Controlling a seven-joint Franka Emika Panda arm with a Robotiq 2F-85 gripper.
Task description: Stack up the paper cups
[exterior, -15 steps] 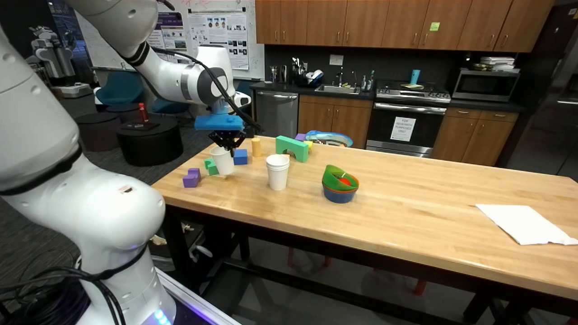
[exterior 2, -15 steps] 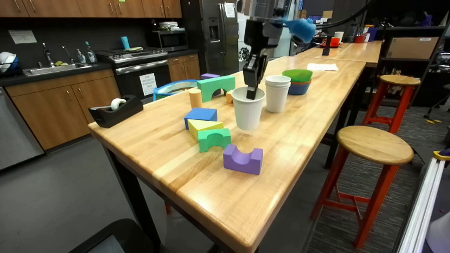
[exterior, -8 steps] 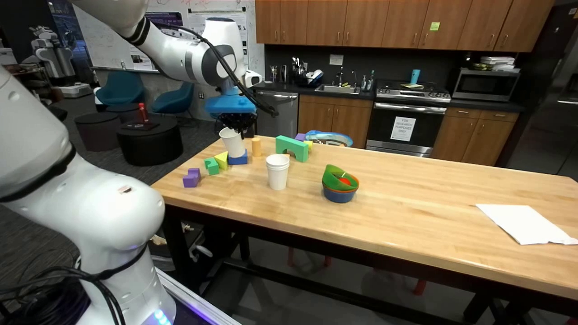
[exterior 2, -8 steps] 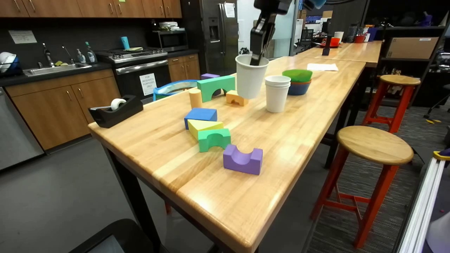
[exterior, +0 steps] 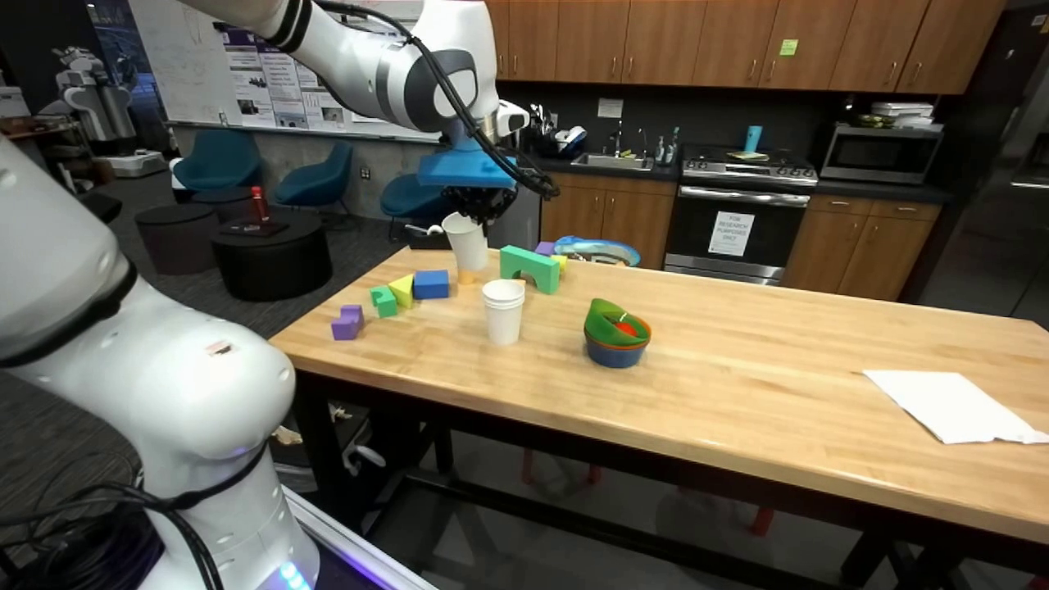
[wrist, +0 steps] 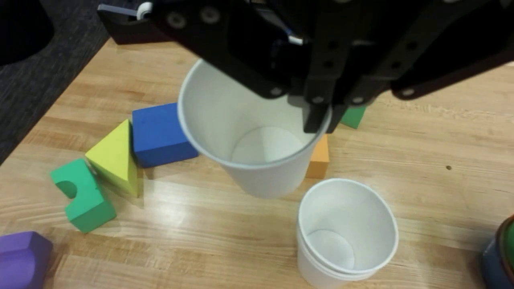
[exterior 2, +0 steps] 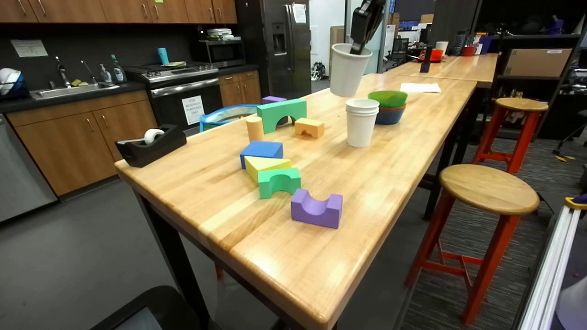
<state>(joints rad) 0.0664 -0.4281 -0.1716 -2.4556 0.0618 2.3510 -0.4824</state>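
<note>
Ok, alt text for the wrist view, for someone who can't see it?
The pincer grips a white paper cup by its rim, above a wooden table. Lower right of it, nested white cups stand upright; a blue block, yellow wedge, green arch and purple block lie to the left.

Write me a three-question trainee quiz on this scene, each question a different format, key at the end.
1. Multiple choice: where do the fingers grip the held cup?
A) under its base
B) at its rim
C) around its middle

2. True or false: the held cup is nested in the cup stack.

3. Short answer: what colour is the triangular block between the blue block and the small green block?

Key:
1. B
2. False; it hangs in the air, apart from the cup stack.
3. Yellow
</note>
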